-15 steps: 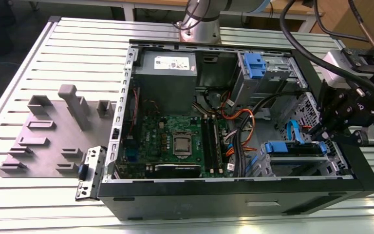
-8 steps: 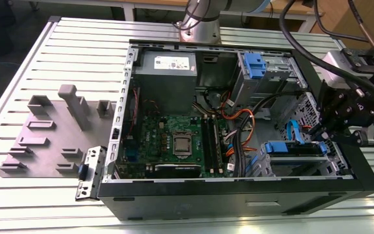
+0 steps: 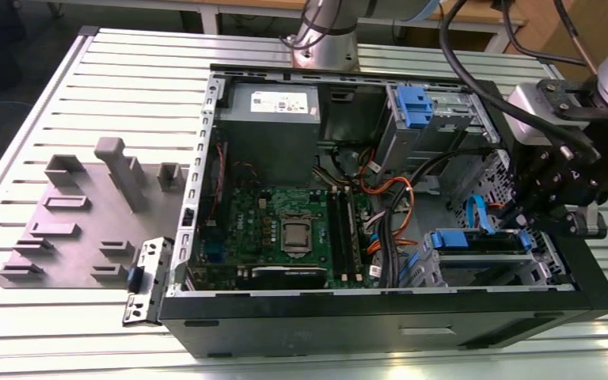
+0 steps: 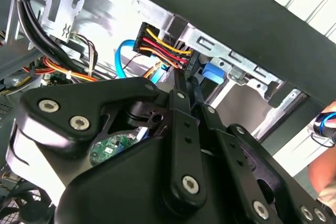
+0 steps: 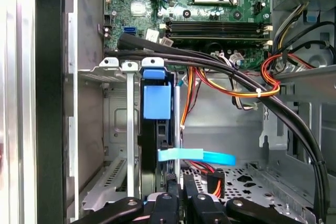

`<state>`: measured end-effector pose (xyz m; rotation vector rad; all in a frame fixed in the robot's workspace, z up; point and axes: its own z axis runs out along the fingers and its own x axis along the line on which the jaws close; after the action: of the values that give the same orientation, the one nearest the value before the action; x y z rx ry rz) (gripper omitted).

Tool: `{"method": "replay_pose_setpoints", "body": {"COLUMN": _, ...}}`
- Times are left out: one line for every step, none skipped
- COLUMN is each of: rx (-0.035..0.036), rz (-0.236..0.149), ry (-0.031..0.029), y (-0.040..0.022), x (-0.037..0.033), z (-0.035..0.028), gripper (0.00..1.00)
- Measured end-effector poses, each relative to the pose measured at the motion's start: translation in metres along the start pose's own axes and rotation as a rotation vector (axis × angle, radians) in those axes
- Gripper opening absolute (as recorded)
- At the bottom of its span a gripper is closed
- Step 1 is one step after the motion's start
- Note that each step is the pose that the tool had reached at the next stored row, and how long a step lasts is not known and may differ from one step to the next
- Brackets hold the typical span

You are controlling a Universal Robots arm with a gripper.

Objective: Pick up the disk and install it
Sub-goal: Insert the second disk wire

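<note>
So the disk [image 5: 157, 145] is already sitting in the drive cage [image 3: 484, 265] at the front corner of the open computer case [image 3: 389, 313], on the exterior view's right. In the first wrist view you see it edge-on: a thin dark slab standing on its side between the cage's metal rails, long axis running from the gripper [image 5: 181, 195] toward the blue tab [image 5: 157, 98] of its carrier, which points at the motherboard [image 5: 210, 3]. In the exterior view that blue carrier end [image 3: 462, 239] sits at the left end of the cage. The gripper hangs right over the disk's cabled end, and its two black fingers [image 5: 167, 203] look pulled close together, side by side with almost no gap, but whether they pinch anything or just touch the disk's edge I honestly can't tell. A flat blue SATA cable [image 5: 197, 156] crosses just above the fingers, and the red-yellow power plug [image 4: 160, 45] is seated next to the blue tab in the second wrist view. A person's hand [image 4: 326, 177] shows outside the case.
</note>
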<state>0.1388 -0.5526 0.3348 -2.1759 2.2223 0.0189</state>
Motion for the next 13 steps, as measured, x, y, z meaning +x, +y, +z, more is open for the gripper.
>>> {"method": "replay_pose_setpoints", "body": {"rx": 0.0052, "rz": 0.000, "ry": -0.0003, "y": 0.0014, "x": 0.0000, "z": -0.0002, "gripper": 0.16}}
{"method": "replay_pose_setpoints", "body": {"rx": 0.0085, "rz": 0.000, "ry": -0.0004, "y": 0.0021, "x": 0.0001, "z": -0.0008, "gripper": 0.16}}
{"method": "replay_pose_setpoints", "body": {"rx": 0.0110, "rz": 0.000, "ry": -0.0007, "y": 0.0024, "x": 0.0001, "z": -0.0015, "gripper": 0.16}}
{"method": "replay_pose_setpoints", "body": {"rx": 0.0127, "rz": 0.000, "ry": -0.0011, "y": 0.0025, "x": 0.0000, "z": -0.0025, "gripper": 0.16}}
{"method": "replay_pose_setpoints", "body": {"rx": 0.0143, "rz": -0.001, "ry": -0.0013, "y": 0.0025, "x": -0.0001, "z": -0.0036, "gripper": 0.16}}
{"method": "replay_pose_setpoints", "body": {"rx": 0.0158, "rz": -0.001, "ry": -0.0012, "y": 0.0025, "x": -0.0001, "z": -0.0049, "gripper": 0.16}}
{"method": "replay_pose_setpoints", "body": {"rx": 0.0174, "rz": -0.001, "ry": -0.0015, "y": 0.0026, "x": -0.0001, "z": -0.0061, "gripper": 0.16}}
{"method": "replay_pose_setpoints", "body": {"rx": 0.0189, "rz": -0.001, "ry": -0.0016, "y": 0.0027, "x": -0.0001, "z": -0.0073, "gripper": 0.16}}
{"method": "replay_pose_setpoints", "body": {"rx": 0.0209, "rz": -0.001, "ry": -0.0019, "y": 0.0030, "x": -0.0001, "z": -0.0077, "gripper": 0.16}}
{"method": "replay_pose_setpoints", "body": {"rx": 0.0220, "rz": -0.001, "ry": -0.0021, "y": 0.0031, "x": -0.0001, "z": -0.0077, "gripper": 0.16}}
{"method": "replay_pose_setpoints", "body": {"rx": 0.0226, "rz": -0.001, "ry": -0.0022, "y": 0.0032, "x": -0.0001, "z": -0.0077, "gripper": 0.16}}
{"method": "replay_pose_setpoints", "body": {"rx": 0.0232, "rz": -0.001, "ry": -0.0019, "y": 0.0034, "x": -0.0001, "z": -0.0078, "gripper": 0.16}}
{"method": "replay_pose_setpoints", "body": {"rx": 0.0239, "rz": -0.001, "ry": -0.0019, "y": 0.0038, "x": -0.0001, "z": -0.0078, "gripper": 0.16}}
